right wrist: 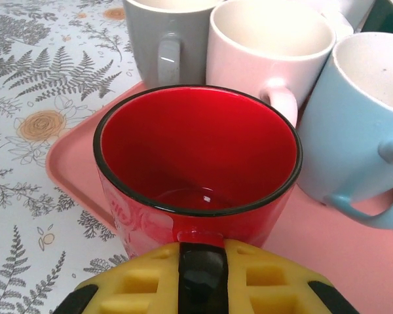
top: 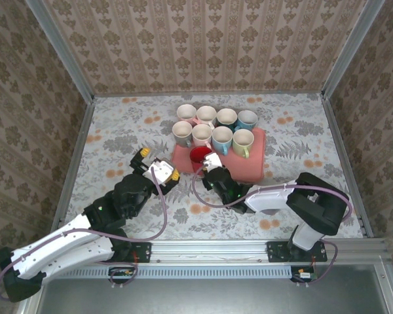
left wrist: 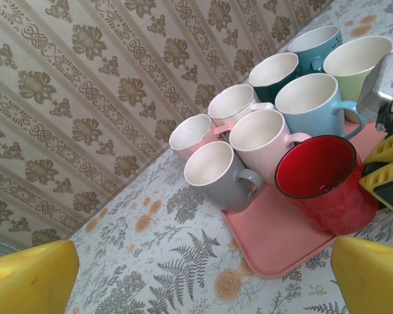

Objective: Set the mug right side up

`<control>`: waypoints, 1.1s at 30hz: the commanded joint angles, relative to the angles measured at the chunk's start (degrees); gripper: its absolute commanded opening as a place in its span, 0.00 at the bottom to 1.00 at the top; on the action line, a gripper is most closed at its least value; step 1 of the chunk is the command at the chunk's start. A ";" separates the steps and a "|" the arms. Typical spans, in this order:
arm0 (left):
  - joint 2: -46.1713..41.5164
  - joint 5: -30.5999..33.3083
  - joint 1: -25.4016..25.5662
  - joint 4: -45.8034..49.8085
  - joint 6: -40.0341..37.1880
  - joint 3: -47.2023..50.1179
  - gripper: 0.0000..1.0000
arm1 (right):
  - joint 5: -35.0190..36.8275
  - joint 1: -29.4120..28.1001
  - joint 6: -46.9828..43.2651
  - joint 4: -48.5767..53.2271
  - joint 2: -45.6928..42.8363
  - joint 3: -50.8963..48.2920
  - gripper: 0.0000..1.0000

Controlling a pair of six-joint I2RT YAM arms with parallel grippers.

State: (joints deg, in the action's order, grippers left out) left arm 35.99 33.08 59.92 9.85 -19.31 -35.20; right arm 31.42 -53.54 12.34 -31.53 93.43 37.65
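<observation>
The red mug [top: 200,156] [left wrist: 318,173] [right wrist: 196,150] stands right side up at the near left corner of the pink tray [top: 249,171] [left wrist: 281,242], mouth open upward and slightly tilted in the left wrist view. My right gripper [top: 209,165] [right wrist: 202,252] is shut on its handle, with the yellow fingers [left wrist: 383,171] pressed against the mug's near side. To the left of the tray, my left gripper [top: 159,163] [left wrist: 200,288] hangs open over the flowered tablecloth with nothing between its fingers.
Several other mugs stand upright, packed close on the tray behind the red one: a grey mug [left wrist: 219,173] [right wrist: 167,36], a pale pink mug [right wrist: 268,46] and a light blue mug [right wrist: 360,118] are nearest. Papered walls [top: 203,46] enclose the table.
</observation>
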 commanded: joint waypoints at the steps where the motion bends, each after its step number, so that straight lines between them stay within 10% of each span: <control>1: -0.54 0.96 0.28 -1.32 -0.84 0.95 1.00 | 2.28 0.50 2.45 -2.63 0.80 1.53 0.11; 23: 0.52 0.84 0.56 -1.10 -1.08 1.06 1.00 | -4.27 2.13 3.66 1.09 -0.37 2.83 0.31; 33: 0.66 1.11 0.90 -1.06 -0.91 1.01 1.00 | -10.49 2.19 5.09 26.65 -19.00 6.06 0.48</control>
State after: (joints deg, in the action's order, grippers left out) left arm 36.69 33.28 60.40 9.82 -19.75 -34.50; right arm 23.46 -51.62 15.57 -15.77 80.66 41.43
